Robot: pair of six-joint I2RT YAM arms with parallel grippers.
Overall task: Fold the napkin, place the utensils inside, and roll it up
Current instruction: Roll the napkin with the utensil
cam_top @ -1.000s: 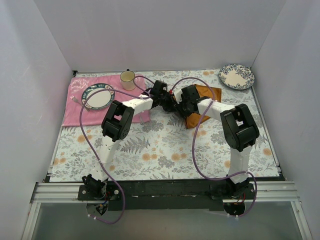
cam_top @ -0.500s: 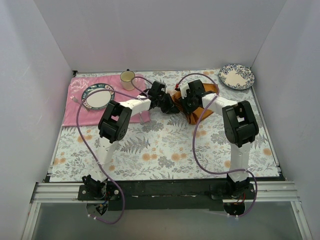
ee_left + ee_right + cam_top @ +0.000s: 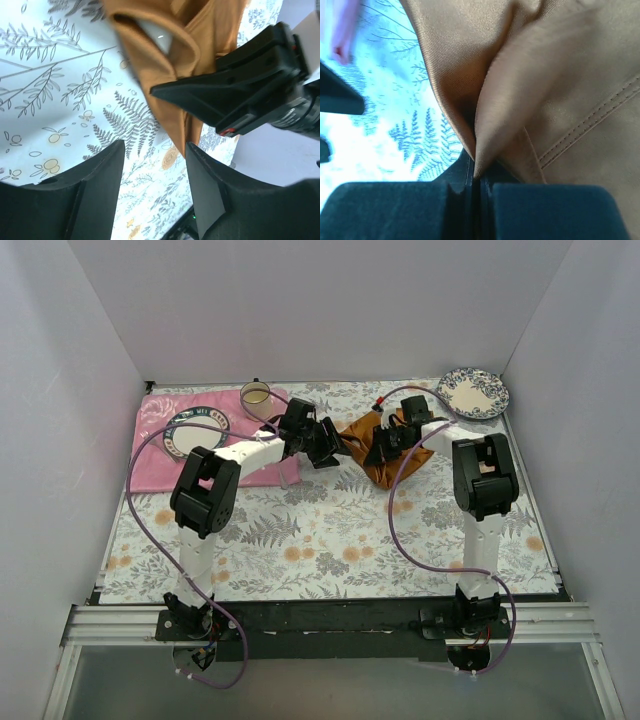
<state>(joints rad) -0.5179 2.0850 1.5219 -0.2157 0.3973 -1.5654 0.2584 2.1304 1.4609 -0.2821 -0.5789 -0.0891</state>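
Note:
The rust-orange napkin (image 3: 380, 472) is bunched up and resting on the floral tablecloth between my two grippers. My right gripper (image 3: 388, 445) is shut on a fold of the napkin (image 3: 530, 100), and the pinched cloth runs straight into the right gripper's (image 3: 476, 175) closed jaws. My left gripper (image 3: 332, 445) stands just left of the cloth. In the left wrist view the left gripper (image 3: 155, 145) is open, with the napkin's (image 3: 165, 85) edge brushing its right finger (image 3: 215, 195). A glossy white shape (image 3: 155, 36) shows inside a fold, likely the white tablecloth.
A pink placemat (image 3: 150, 462) at the back left carries a blue-rimmed plate (image 3: 195, 430), with a cream mug (image 3: 256, 395) behind it. A patterned plate (image 3: 473, 392) sits in the back right corner. White walls enclose the table.
The left gripper opened, let go of the napkin and drew back left. The right gripper shut on the cloth and turned.

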